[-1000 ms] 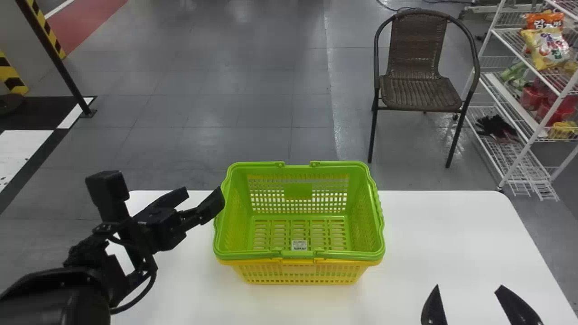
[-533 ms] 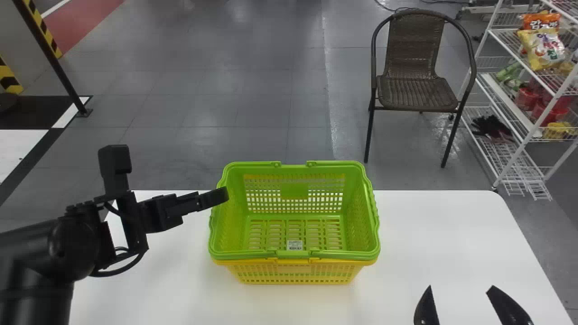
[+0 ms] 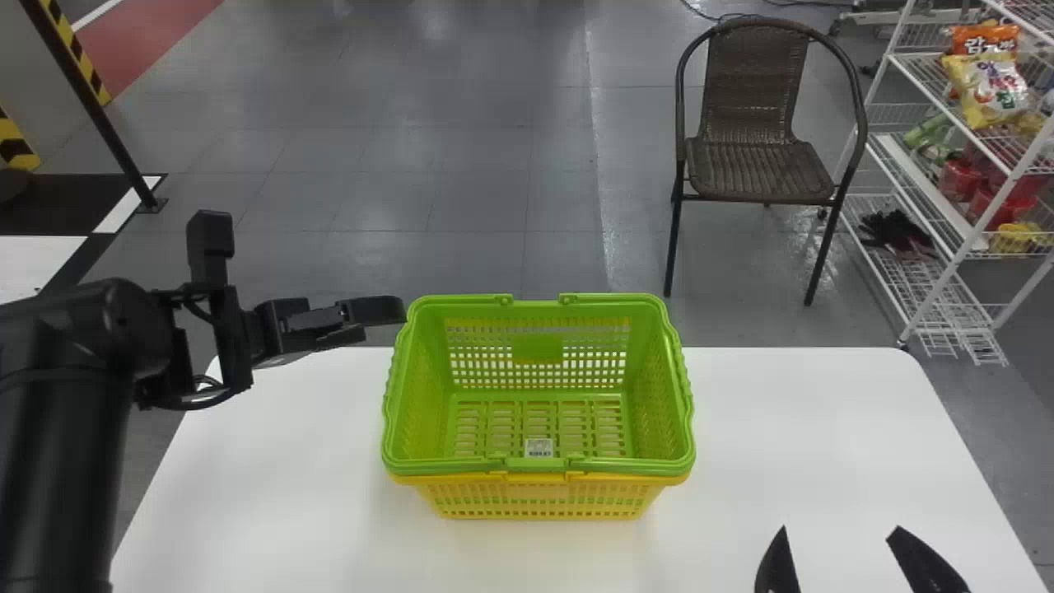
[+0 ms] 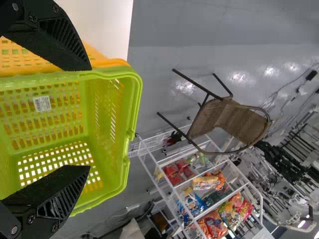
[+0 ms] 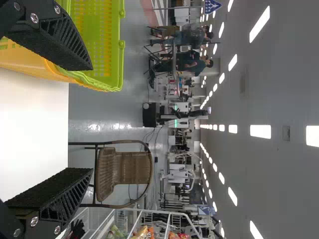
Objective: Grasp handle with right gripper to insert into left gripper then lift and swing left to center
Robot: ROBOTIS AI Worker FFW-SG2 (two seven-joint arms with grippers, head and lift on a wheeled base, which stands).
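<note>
Left tool [image 3: 395,310]: two flat black fingers spread wide, just off the far left corner of the green plastic mesh basket [image 3: 617,303]. Can't confirm contact with the rim. Right tool [image 3: 840,531]: also spread wide, above the white desk [image 3: 807,428], well apart from the basket, which lies ahead and to its left.

Green basket sits nested in the yellow plastic mesh basket [image 3: 539,501], both to the right of the left tool and a bit nearer the robot. White printed label [image 3: 538,447] inside the green one.

Hard to see: head view has the left tool edge-on, fingers overlapping. Right tool is cut off by the bottom edge behind its fingertips. Yellow basket is mostly hidden under the green. Both wrist views crop the baskets, fingers covering part of them. Can't separate the handle from the green rim.

Brown woven chair [image 3: 757,169] stands beyond the right tool, slightly left; white wire rack [image 3: 955,265] farther right.
</note>
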